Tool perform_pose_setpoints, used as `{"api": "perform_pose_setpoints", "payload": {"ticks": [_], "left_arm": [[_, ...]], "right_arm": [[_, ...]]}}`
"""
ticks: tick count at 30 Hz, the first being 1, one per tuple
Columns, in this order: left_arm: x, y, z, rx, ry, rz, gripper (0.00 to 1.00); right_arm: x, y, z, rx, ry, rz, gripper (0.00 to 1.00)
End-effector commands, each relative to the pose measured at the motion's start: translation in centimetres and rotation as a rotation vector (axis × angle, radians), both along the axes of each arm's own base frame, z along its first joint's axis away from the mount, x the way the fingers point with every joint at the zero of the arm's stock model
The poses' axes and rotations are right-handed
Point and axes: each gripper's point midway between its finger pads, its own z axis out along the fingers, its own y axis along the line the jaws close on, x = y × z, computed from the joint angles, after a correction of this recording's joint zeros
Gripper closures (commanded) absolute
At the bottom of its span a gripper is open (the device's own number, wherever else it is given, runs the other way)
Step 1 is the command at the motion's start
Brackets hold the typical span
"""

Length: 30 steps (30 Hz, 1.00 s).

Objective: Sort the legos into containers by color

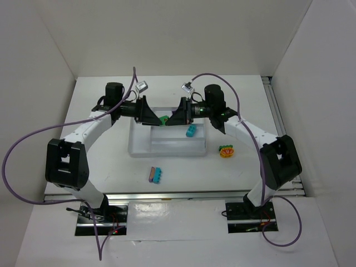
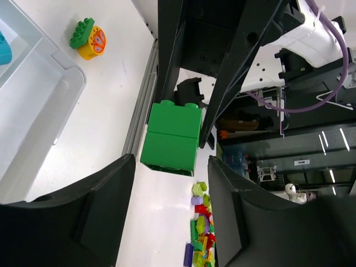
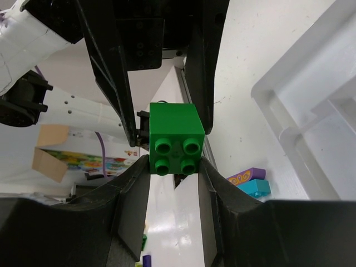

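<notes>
My right gripper (image 1: 170,119) (image 3: 174,162) is shut on a green lego (image 1: 164,118) (image 3: 173,133) and holds it in the air over the back of the white tray of containers (image 1: 139,149). My left gripper (image 1: 157,118) (image 2: 171,162) faces it from the left. Its jaws are open and the green lego (image 2: 171,138), which looks like two green bricks stacked, hangs just past its fingertips without touching them. One cyan lego (image 1: 191,131) lies in the tray. An orange and green stack (image 1: 226,151) (image 2: 88,38) sits right of the tray. A purple and cyan pair (image 1: 156,174) (image 3: 251,181) lies in front of it.
White walls close in the table on the left, right and back. A metal rail (image 1: 275,111) runs along the right side of the table. The tray rim (image 2: 61,61) (image 3: 278,94) shows in both wrist views.
</notes>
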Motion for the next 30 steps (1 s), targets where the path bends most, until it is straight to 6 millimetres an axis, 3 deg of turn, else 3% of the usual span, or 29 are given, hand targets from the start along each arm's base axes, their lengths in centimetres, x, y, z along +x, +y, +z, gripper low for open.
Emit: {"api": "perform_pose_setpoints", "payload": {"ticks": [1, 6, 10, 11, 12, 14, 20, 23, 30], "left_arm": [[-0.1, 0.0, 2.1, -0.039, -0.097, -0.031, 0.34], [-0.1, 0.0, 2.1, -0.045, -0.083, -0.038, 0.3], [-0.2, 0.0, 2.2, -0.051, -0.091, -0.046, 0.4], [-0.1, 0.0, 2.3, -0.052, -0.1, -0.046, 0.47], [-0.1, 0.0, 2.3, -0.052, -0.1, -0.046, 0.69], [0.0, 0.0, 2.6, -0.054, -0.111, -0.047, 1.0], [0.6, 0.3, 2.0, -0.017, -0.096, 0.001, 1.0], [1.2, 1.0, 1.6, 0.0, -0.09, 0.035, 1.0], [1.1, 2.7, -0.6, 0.027, -0.033, 0.096, 1.0]], "right_arm": [[0.0, 0.0, 2.1, 0.05, -0.081, 0.015, 1.0], [0.0, 0.0, 1.8, 0.048, -0.071, 0.023, 1.0], [0.0, 0.1, 1.6, 0.05, -0.071, 0.032, 1.0], [0.0, 0.1, 1.8, 0.055, -0.067, 0.031, 1.0], [0.0, 0.1, 1.8, 0.055, -0.067, 0.031, 1.0], [0.2, 0.2, 1.6, 0.055, -0.067, 0.031, 1.0], [-0.1, 0.1, 1.8, 0.054, -0.066, 0.031, 1.0], [0.1, -0.9, 2.1, 0.061, -0.066, -0.003, 1.0], [0.7, -3.6, 0.6, 0.018, -0.035, -0.092, 1.0]]}}
